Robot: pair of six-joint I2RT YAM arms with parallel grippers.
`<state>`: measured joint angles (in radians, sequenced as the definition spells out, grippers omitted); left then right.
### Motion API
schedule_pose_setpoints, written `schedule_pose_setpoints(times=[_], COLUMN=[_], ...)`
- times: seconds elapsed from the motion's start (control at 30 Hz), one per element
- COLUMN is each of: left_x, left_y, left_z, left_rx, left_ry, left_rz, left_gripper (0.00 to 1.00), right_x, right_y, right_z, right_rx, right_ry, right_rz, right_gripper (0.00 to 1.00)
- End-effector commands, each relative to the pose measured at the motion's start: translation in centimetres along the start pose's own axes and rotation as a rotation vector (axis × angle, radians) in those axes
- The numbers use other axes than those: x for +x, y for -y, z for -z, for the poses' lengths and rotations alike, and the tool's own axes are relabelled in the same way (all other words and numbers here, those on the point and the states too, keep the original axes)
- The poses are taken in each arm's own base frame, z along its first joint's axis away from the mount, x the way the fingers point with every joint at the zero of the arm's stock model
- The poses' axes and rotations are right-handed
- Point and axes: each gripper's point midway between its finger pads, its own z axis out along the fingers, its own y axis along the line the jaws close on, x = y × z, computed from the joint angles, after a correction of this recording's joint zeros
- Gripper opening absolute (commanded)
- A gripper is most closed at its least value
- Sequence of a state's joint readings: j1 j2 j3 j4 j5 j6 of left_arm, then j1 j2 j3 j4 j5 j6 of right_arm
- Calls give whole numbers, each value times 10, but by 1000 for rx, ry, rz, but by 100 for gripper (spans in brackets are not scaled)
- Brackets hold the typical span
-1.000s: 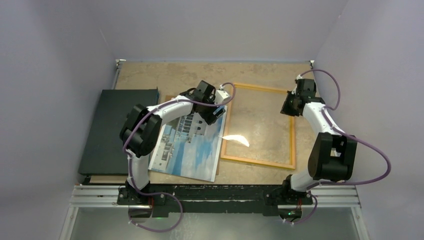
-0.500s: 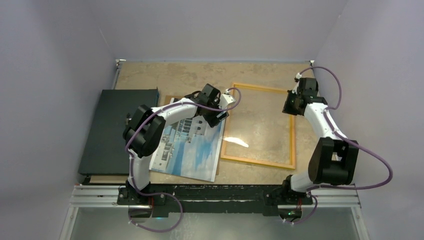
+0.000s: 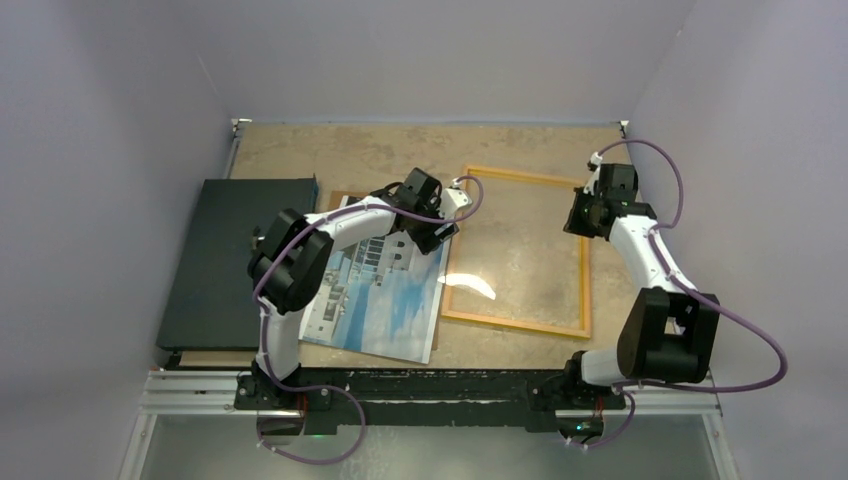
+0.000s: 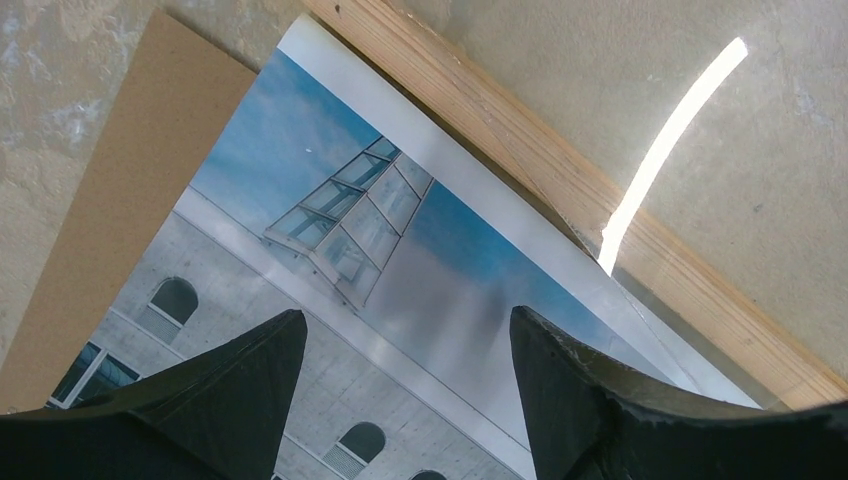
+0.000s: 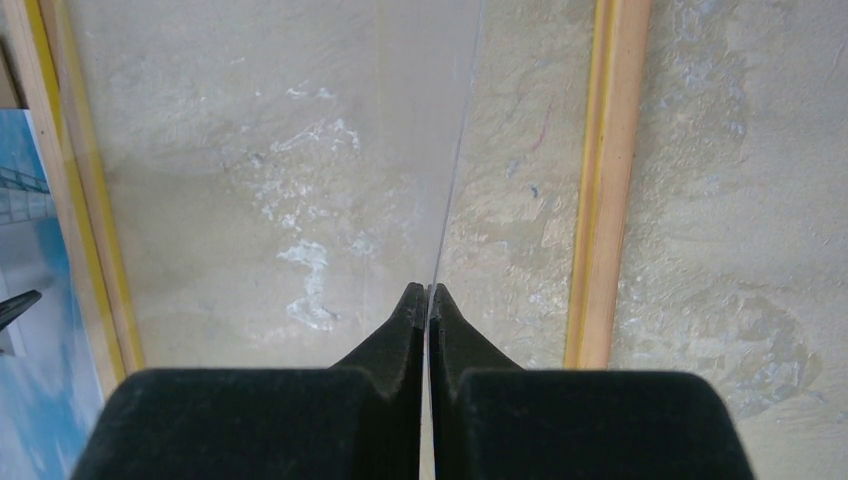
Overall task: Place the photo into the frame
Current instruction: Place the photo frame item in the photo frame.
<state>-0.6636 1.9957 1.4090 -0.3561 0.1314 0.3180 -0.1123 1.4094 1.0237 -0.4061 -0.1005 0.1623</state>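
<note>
The photo [image 3: 375, 295], a pale building on blue sky, lies face up left of the frame and also shows in the left wrist view [image 4: 400, 230]. Its right edge meets the left rail of the yellow-orange frame [image 3: 515, 323], seen close in the left wrist view [image 4: 560, 180]. My left gripper [image 3: 437, 232] is open just above the photo's far right corner, fingers [image 4: 240, 390] apart. My right gripper [image 3: 578, 215] is shut on the edge of the clear pane [image 5: 300, 150], between the frame's rails [image 5: 600, 180].
A brown backing board [image 3: 337, 197] lies under the photo, its edge showing in the left wrist view [image 4: 110, 220]. A flat black panel [image 3: 225, 260] lies at the left. Grey walls close in the tabletop on three sides.
My left gripper has moved a little right toward the frame's left rail, then held. My right gripper has shifted slightly nearer, still shut on the pane.
</note>
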Motion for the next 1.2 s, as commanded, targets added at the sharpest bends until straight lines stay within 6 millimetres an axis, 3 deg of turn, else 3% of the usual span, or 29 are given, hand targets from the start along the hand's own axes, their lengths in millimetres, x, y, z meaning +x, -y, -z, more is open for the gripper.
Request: schedule_pose_setpoints(times=[0.0,0.3,0.5,0.7,1.0,1.17], left_x=[-14,-15,-10,0,-1,-1], left_y=[0,10,33,61,80,84], left_z=[-3,-2,-3,-6,-1,2], left_rx=[20,65,106,146,193,203], left_ry=[49,62,52,32,37,34], left_rz=[-28,-29,-77,-123,-151,-164], left_gripper=[73,68,67,66,65,64], right_x=[5,2,-1,-3,-11,-10], right_y=[-10,-16,-17,-15,-14,-14], right_z=[18,25,31,24,8,1], right_rx=[-45,-72,-79,-64,-60,-58], right_ry=[24,41,62,50,22,12], right_rz=[55,70,81,75,86,79], right_gripper=[0,0,0,0,0,8])
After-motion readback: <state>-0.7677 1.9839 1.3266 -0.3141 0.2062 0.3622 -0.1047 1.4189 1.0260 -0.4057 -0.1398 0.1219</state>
